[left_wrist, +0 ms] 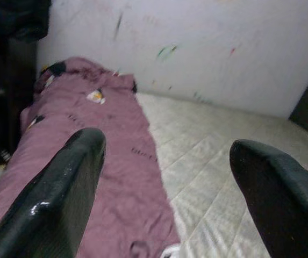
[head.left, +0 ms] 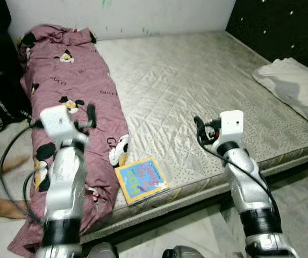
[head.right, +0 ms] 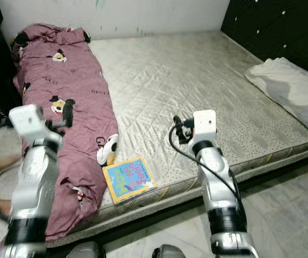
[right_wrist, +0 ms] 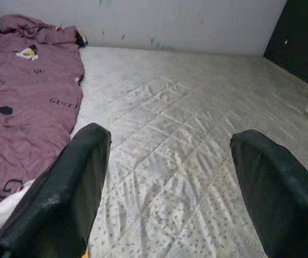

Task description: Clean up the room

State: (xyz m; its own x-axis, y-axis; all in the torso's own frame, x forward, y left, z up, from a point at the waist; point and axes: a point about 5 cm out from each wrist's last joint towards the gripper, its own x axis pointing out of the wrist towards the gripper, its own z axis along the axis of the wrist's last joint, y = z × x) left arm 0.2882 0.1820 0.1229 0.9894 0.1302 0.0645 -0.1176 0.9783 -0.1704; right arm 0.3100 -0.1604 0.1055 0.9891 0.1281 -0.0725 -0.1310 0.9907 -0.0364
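Left eye view: bare mattress (head.left: 197, 86) w/ maroon quilt (head.left: 73, 107) along its left side, book (head.left: 141, 179) at near edge, pillow (head.left: 296, 86) far right. Left tool (left_wrist: 164, 193) & right tool (right_wrist: 167, 188) both wide open, empty, above bed.

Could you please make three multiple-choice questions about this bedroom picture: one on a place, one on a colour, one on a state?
1. Where does the book lie?
A. On the mattress near its front edge, beside the blanket
B. On the floor
C. On the pillow

2. What colour is the blanket?
A. Green
B. Dusty pink-purple
C. White

3. How are the fingers of both grippers?
A. Shut on the book
B. Shut on the blanket
C. Open, holding nothing

Answers:
1 A: the book rests on the mattress by the blanket's lower end.
2 B: the cloth is pink-purple with cartoon prints.
3 C: the left gripper and right gripper show spread fingers with nothing between them.
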